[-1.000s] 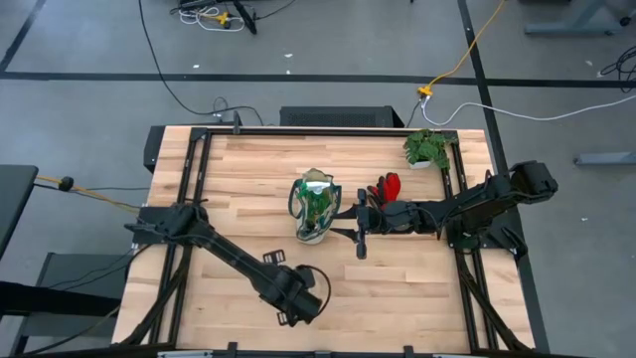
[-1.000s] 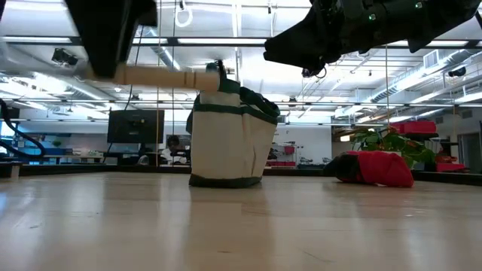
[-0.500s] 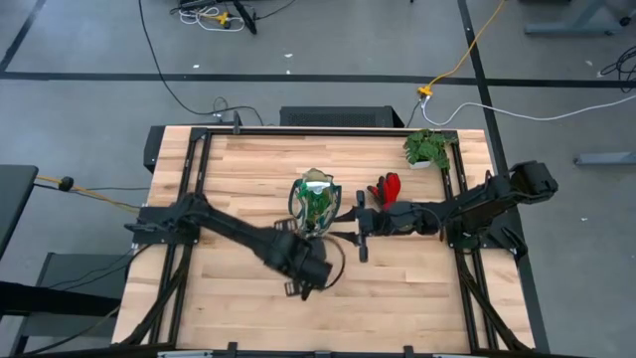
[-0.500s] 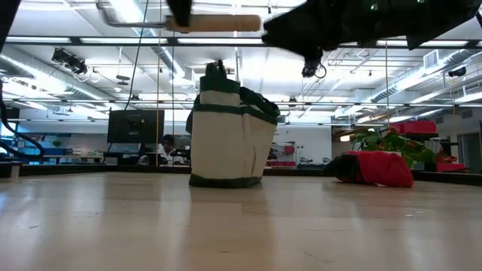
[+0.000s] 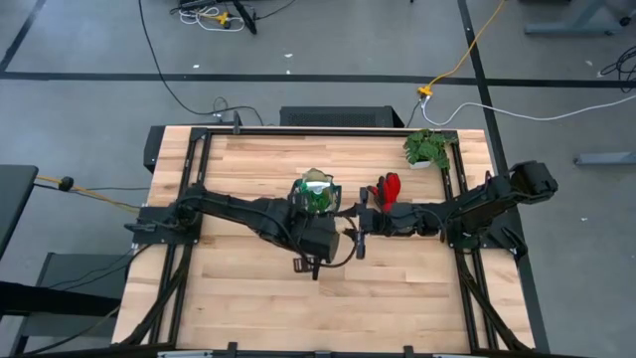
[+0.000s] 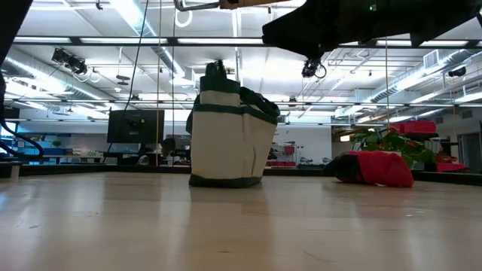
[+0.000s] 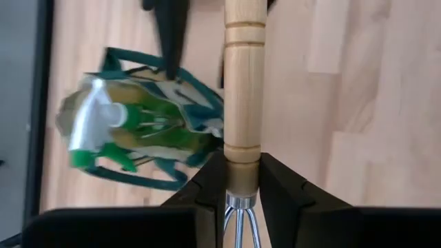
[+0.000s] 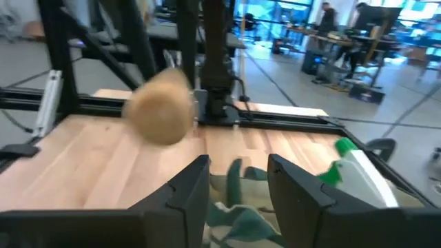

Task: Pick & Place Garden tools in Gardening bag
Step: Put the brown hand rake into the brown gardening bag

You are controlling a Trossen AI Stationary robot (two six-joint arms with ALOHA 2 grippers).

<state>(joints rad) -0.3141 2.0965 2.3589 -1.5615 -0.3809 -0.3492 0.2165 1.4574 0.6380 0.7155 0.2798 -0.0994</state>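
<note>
My left gripper [image 5: 326, 242] is shut on a wooden-handled hand rake [image 7: 245, 83], high above the table beside the beige and green gardening bag [image 5: 316, 205]. The bag stands on its base [image 6: 226, 179] with a green spray bottle [image 7: 103, 127] in it. My right gripper [image 8: 238, 189] is open in the air above and to the right of the bag, its fingers around nothing. The rake's handle end [image 8: 160, 110] shows in front of it. Red gloves [image 5: 388, 187] lie on the table to the right. The shears are not seen. My left gripper pinches the rake's wooden handle at its ferrule end [image 7: 241, 169] between the two fingers [image 7: 210, 189]. The fingers come from above, pointing down, and lie across the handle. The rake is lifted clear and level, with its free handle end toward my right gripper and its wire tines [image 7: 238, 217] under the wrist.
A small potted plant [image 5: 427, 147] stands at the far right corner. My right arm [image 5: 447, 214] reaches in level from the right, over the gloves. Bare wood lies near and left of the bag [image 5: 238, 288].
My left gripper has carried the rake from near the table's front edge up and toward the far right, to a spot beside the bag. The rake has stayed level and risen to the top of the low view. My right gripper and the bag have kept still.
</note>
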